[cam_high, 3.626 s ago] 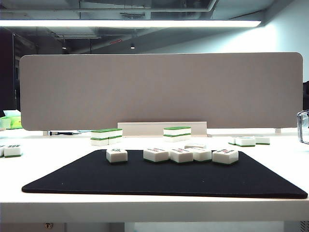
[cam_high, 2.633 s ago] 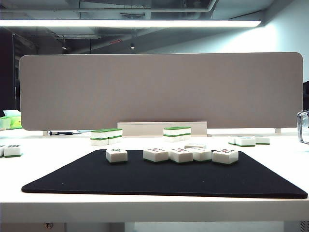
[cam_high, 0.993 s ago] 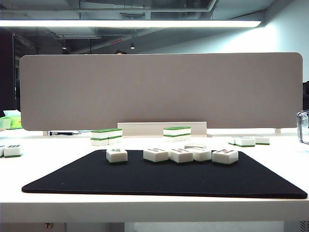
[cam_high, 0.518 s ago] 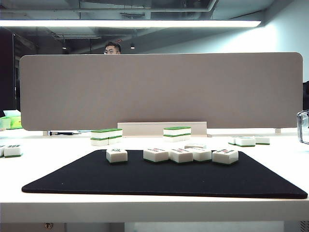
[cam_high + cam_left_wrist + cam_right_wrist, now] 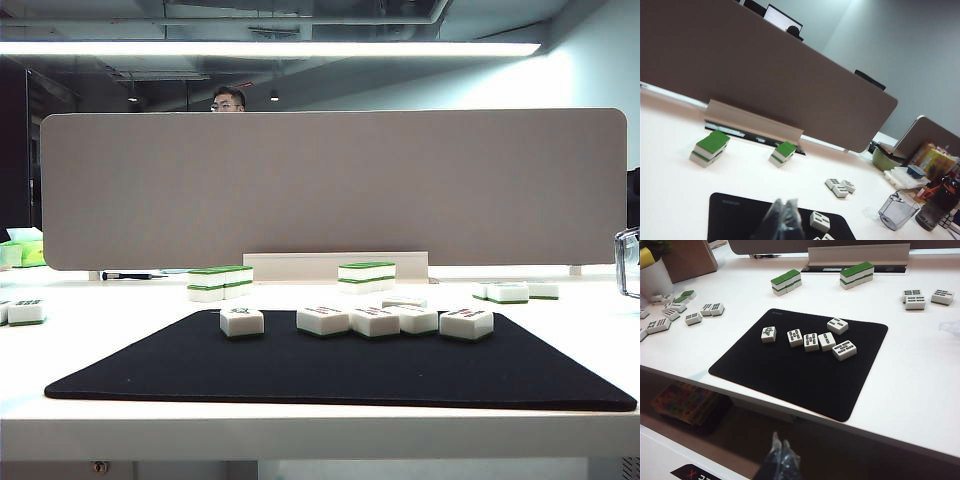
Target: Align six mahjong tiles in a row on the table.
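Nothing on the wide white table (image 5: 100, 300) is moving while I'm holding the closed, empty left gripper (image 5: 782, 220) and right gripper (image 5: 780, 460) back from six white green-based mahjong tiles (image 5: 810, 337) sitting loosely on the black rectangular mat (image 5: 790, 375), risking knocking neighbours.

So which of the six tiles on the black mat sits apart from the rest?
The tile with the green bird mark, at the row's left end on the black mat. A clear gap separates it from the other five, which cluster together.

6 mahjong tiles (image 5: 810, 339) lie on the mat (image 5: 790, 375), which rests on the table (image 5: 920, 385).
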